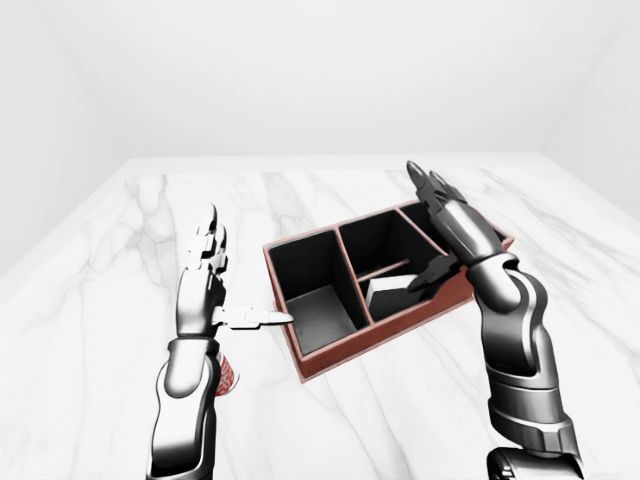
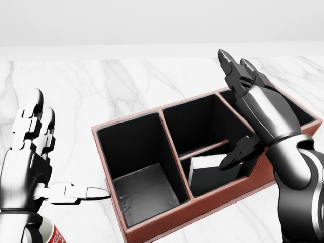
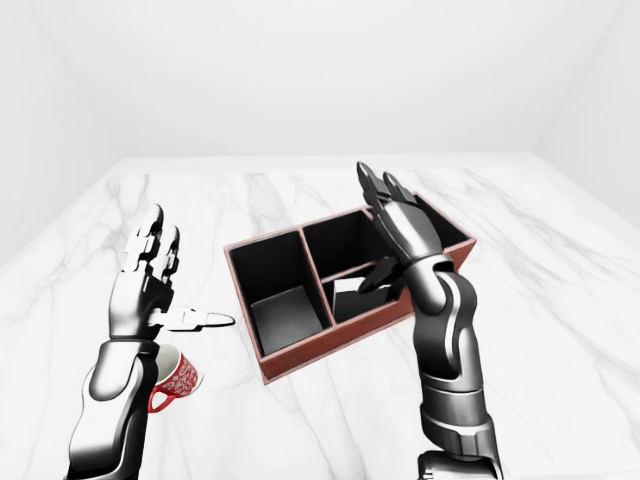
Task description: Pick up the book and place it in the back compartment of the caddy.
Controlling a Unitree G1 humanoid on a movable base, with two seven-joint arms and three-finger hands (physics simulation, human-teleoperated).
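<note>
A: Item 1, right hand [image 2: 255, 109]. Status?

B: Fingers spread wide, nothing in it. Two long fingers [image 2: 234, 68] point toward top of head view, raised over the caddy's right end. Thumb [image 2: 242, 152] angles down-left into the caddy, tip at or just off the book's top edge; can't tell if it touches. Forearm covers the caddy's right-hand section from that cam.

A: Item 2, left hand [image 2: 35, 162]?

B: Also spread, empty. Fingers upright, thumb [image 2: 76, 193] sticking out flat to the right, tip just beside the caddy's left wall. Contact or not, can't tell. Hand stands apart from the box otherwise.

A: Item 3, the caddy [image 2: 152, 228]?

B: Reddish-brown box w/ black lining, sits askew on the marble table [image 1: 90, 300]. One big compartment at left, empty, grey floor showing. Middle part split by a low divider into an upper and a lower cell in head view. Third section at right end, mostly behind the arm.

A: Item 4, the book [image 2: 212, 172]?

B: Dark cover, pale top edge, standing upright w/ a slight lean in the lower middle cell, i.e. the one nearer bottom of head view. Upper middle cell looks empty.

A: Misc?

B: Red-and-white patterned mug [image 3: 178, 378] on the table, below the left wrist in right-eye view. Well apart from the caddy.
</note>
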